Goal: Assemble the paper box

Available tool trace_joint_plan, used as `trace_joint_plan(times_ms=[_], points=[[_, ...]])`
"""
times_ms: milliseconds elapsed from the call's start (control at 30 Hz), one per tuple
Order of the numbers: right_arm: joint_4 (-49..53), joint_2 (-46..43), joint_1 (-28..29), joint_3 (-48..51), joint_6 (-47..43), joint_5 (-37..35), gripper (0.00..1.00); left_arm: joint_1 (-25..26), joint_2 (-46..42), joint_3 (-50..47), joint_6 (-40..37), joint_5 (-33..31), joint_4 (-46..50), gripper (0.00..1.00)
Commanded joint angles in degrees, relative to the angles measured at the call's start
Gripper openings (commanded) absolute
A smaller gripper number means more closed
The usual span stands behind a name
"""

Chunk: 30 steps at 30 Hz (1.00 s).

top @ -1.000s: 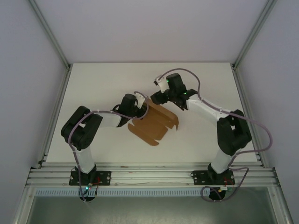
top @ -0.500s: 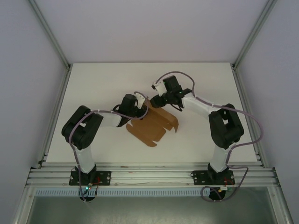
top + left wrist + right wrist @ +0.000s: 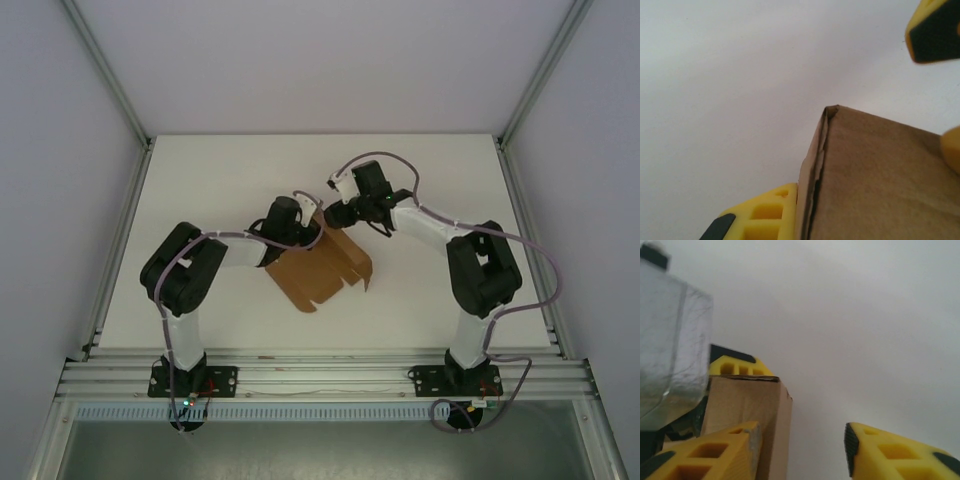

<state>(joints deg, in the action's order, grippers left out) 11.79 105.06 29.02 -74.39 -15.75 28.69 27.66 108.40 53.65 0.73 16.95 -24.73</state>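
Observation:
The paper box (image 3: 320,265) is a brown cardboard sheet, partly folded, with one wall raised at its far edge. My left gripper (image 3: 300,228) is at that far left corner, shut on the raised wall. In the left wrist view one yellow finger (image 3: 767,215) presses against the folded cardboard edge (image 3: 812,175), and the other finger is hidden behind the board. My right gripper (image 3: 337,215) is just right of it at the same wall and open. Its fingers (image 3: 715,455) stand wide apart, with the cardboard corner (image 3: 747,407) beside its left finger.
The white table (image 3: 200,180) has free room on all sides of the box. Metal frame rails (image 3: 120,230) run along the left, right and near edges. The left arm's silver wrist part (image 3: 670,350) sits very close to my right gripper.
The left gripper closed on the raised wall and pushed a little farther forward. The sheet swung slightly left and nearer. The right gripper moved left to the wall, then stayed there.

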Motion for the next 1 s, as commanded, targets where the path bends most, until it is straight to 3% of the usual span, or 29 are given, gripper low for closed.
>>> trace_joint_plan(times_ms=[0, 167, 400, 600, 700, 833, 967], points=[[4.69, -1.17, 0.68, 0.27, 6.36, -1.44, 0.58, -0.39, 2.42, 0.80, 2.16, -9.35, 1.96, 0.00], [3.23, -9.85, -1.56, 1.10, 13.57, -4.53, 0.76, -0.46, 1.41, 1.01, 4.79, -12.20, 6.07, 0.00], [8.16, -22.31, -6.24, 8.25, 10.46, -4.62, 0.79, -2.55, -4.69, 3.10, 14.78, 1.73, 12.41, 0.00], [14.85, -26.28, -8.24, 10.57, 7.51, 5.81, 0.80, -5.85, -6.71, 7.51, 20.06, 6.40, 20.76, 0.00], [14.22, -24.99, -8.23, 10.64, 7.51, 10.23, 0.76, -7.09, -6.55, 8.22, 22.65, 10.46, 21.13, 0.00], [10.78, -21.49, -8.19, 9.19, 7.36, 7.92, 0.70, -7.10, -6.01, 9.19, 22.71, 12.60, 22.07, 0.00], [8.78, -18.54, -8.14, 6.42, 7.68, 5.07, 0.43, -7.08, -5.57, 10.04, 22.51, 11.59, 23.78, 0.00]])
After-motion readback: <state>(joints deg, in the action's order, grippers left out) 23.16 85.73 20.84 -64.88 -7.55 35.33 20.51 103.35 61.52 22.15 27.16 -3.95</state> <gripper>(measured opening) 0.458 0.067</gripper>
